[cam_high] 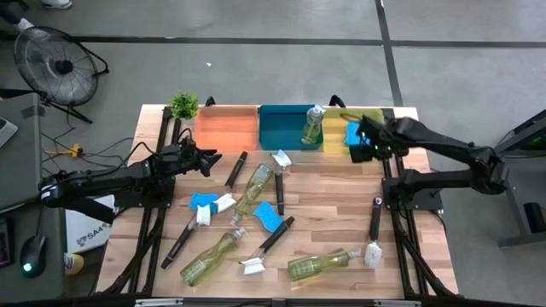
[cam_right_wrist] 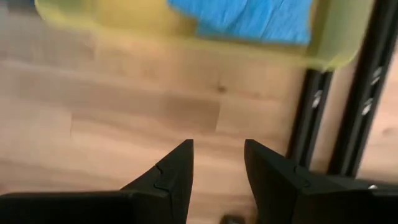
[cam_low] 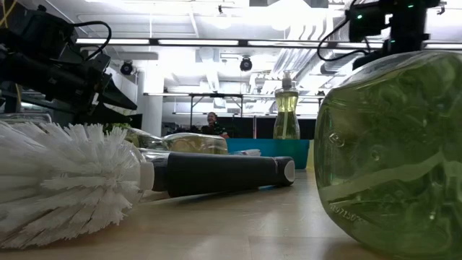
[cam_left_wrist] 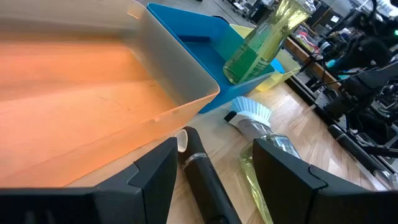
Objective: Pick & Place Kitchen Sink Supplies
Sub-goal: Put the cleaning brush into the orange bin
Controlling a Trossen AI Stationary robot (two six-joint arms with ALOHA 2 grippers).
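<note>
The tabletop (cam_high: 324,222) is pale wood planks on a grey concrete floor, with a black fan (cam_high: 55,64) standing off its far left corner. Across the table at eye level the room is a bright workshop with ceiling pipes, and a person (cam_low: 212,124) sits far back.

Along the far edge stand three bins in a row: an orange bin (cam_high: 226,128), a blue bin (cam_high: 286,126) and a yellow bin (cam_high: 337,128). A small green potted plant (cam_high: 183,105) sits beside the orange one.

One bottle (cam_high: 313,124) of yellow-green liquid stands upright in the blue bin, and a blue sponge (cam_right_wrist: 249,18) lies in the yellow bin. On the open wood I count three more bottles lying down, among them the lying bottle (cam_high: 320,264) near the front edge. Two blue sponges lie loose around the middle, such as the loose sponge (cam_high: 269,215). Five black brushes with white heads lie scattered, for instance the right-hand brush (cam_high: 374,232).

The left claw (cam_left_wrist: 214,171) hovers just before the orange bin, released and empty, above a brush handle (cam_left_wrist: 202,171). The right claw (cam_right_wrist: 217,165) hangs by the yellow bin, its fingers apart with nothing between them.
</note>
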